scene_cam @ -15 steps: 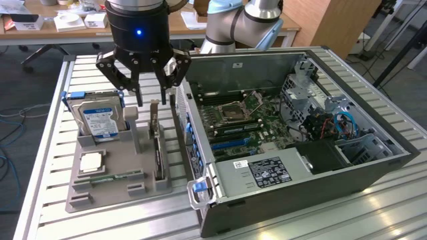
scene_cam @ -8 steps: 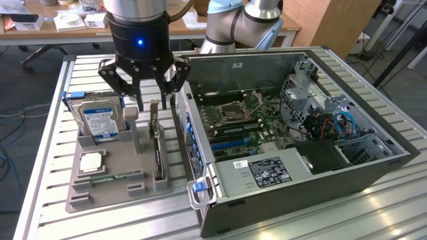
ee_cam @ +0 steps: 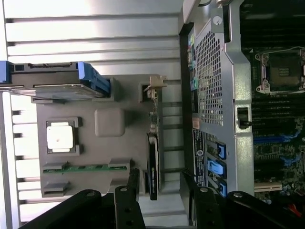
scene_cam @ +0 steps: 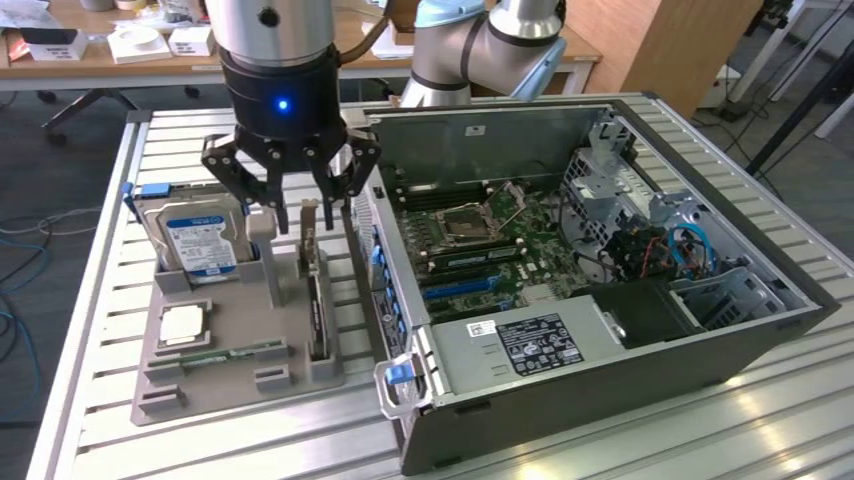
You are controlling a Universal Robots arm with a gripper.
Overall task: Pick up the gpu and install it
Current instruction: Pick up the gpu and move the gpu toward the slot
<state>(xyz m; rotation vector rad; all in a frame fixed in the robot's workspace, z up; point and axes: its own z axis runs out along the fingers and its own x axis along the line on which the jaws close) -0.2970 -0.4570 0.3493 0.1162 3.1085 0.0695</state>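
Note:
The gpu (scene_cam: 316,300) is a thin black card standing on edge in a slot of the grey holder tray (scene_cam: 247,310), its pale metal bracket (ee_cam: 155,88) at one end. My gripper (scene_cam: 307,212) hangs above the card's middle. It is open, with one finger on each side of the card and a gap to it on both sides. In the wrist view the gpu (ee_cam: 153,164) shows edge-on between the two dark fingertips (ee_cam: 133,180) of the gripper (ee_cam: 161,183). Nothing is held.
In the tray are also a silver hard drive (scene_cam: 200,240) with a blue-white label, a processor chip (scene_cam: 183,322) and a green memory stick (scene_cam: 220,353). The open computer case (scene_cam: 627,330) lies close on the exterior view's right, motherboard (scene_cam: 481,235) exposed. All rest on a slatted metal table (scene_cam: 100,300).

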